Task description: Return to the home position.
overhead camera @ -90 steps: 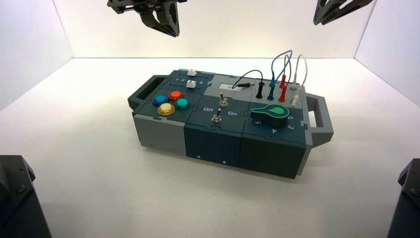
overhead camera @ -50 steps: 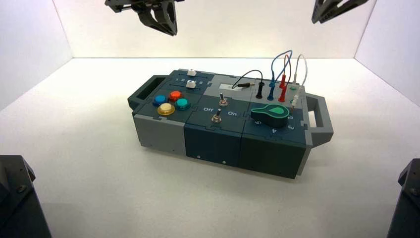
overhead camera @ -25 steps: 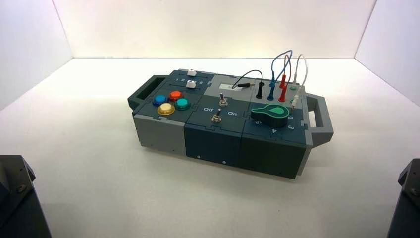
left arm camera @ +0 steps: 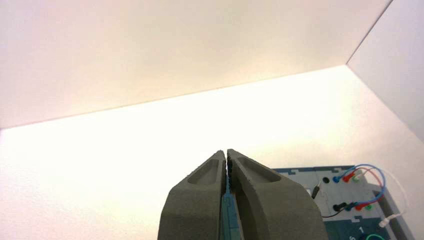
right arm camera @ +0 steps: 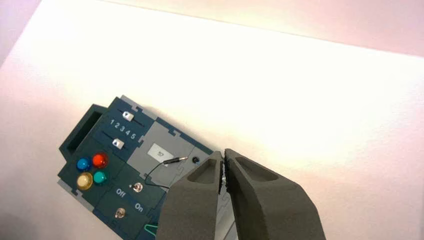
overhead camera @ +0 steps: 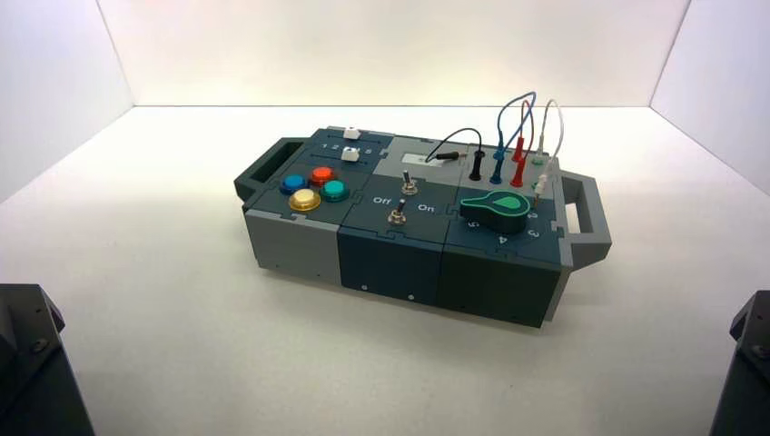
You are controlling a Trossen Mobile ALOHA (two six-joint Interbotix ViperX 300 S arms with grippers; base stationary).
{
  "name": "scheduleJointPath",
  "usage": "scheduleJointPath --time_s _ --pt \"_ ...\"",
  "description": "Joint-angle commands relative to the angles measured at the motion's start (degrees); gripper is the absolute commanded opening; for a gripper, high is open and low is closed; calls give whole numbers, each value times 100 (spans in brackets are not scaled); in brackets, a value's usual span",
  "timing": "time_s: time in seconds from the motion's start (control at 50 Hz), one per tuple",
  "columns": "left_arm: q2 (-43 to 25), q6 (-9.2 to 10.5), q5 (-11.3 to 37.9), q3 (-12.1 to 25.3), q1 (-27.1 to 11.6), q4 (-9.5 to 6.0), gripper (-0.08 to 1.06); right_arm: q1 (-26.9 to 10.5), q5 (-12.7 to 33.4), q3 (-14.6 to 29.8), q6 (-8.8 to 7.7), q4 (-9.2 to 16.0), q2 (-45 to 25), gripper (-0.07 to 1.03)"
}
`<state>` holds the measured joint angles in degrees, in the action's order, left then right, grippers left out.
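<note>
The dark blue and grey box (overhead camera: 399, 245) stands on the white table, turned a little, with a handle at each end. Both grippers are out of the high view. My left gripper (left arm camera: 226, 152) is shut and empty, held high above the table with the box's wire corner (left arm camera: 357, 192) below it. My right gripper (right arm camera: 222, 154) is shut and empty, high above the box (right arm camera: 125, 170). The right wrist view shows four round buttons (right arm camera: 91, 170), two sliders (right arm camera: 123, 130), two toggle switches (right arm camera: 128, 200) and a loose black wire plug (right arm camera: 172, 161).
The green knob (overhead camera: 496, 208) sits at the box's right end, beside red, blue, black and white wires (overhead camera: 518, 136). The arm bases stand at the front left (overhead camera: 32, 363) and front right (overhead camera: 745, 363). White walls enclose the table.
Both grippers were at the top edge of the high view, rose and left it earlier. The box has not moved.
</note>
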<state>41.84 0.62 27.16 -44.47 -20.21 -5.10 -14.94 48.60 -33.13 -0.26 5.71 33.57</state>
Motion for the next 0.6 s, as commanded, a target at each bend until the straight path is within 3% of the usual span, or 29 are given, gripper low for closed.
scheduleJointPath --time_s 0.02,0.38,0.6 --pt "334 -18 114 70 53 35 -1 18 79 193 70 -123 325 -1" --pt "993 44 316 62 114 26 -3 18 800 360 299 -967 1318 -2" --pt "1274 79 642 88 114 35 -3 26 1063 378 439 -1046 1907 -2"
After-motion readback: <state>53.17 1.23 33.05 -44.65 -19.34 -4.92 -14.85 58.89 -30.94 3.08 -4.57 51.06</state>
